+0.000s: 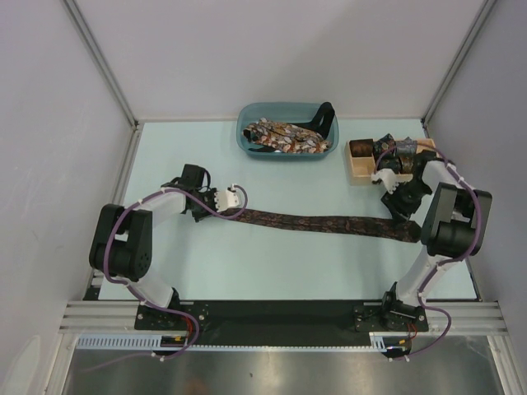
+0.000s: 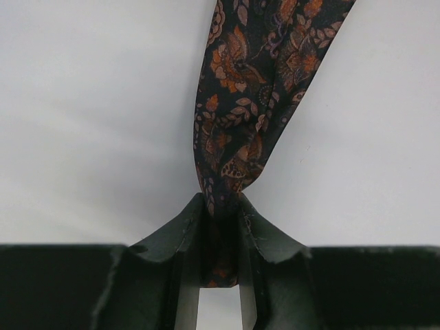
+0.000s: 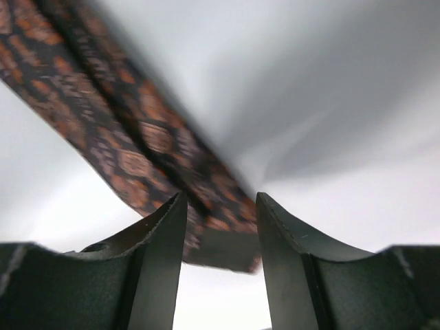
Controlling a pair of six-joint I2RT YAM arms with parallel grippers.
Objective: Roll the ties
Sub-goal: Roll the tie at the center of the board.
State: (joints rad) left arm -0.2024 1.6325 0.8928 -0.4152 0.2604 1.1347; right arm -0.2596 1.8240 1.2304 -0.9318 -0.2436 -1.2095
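Observation:
A dark brown tie (image 1: 329, 222) with an orange print lies stretched across the table from left to right. My left gripper (image 1: 240, 196) is shut on its narrow left end; the left wrist view shows the fabric (image 2: 240, 103) pinched between the fingers (image 2: 182, 234). My right gripper (image 1: 397, 216) hovers over the tie's right end. In the right wrist view its fingers (image 3: 161, 247) stand apart, with the tie's end (image 3: 137, 151) below and between them, not gripped. More ties (image 1: 284, 137) lie heaped in a blue tub.
The blue tub (image 1: 247, 144) stands at the back centre. A small wooden box (image 1: 360, 164) at the back right holds rolled ties (image 1: 395, 152). Grey walls enclose the table on three sides. Purple cables run along both arms.

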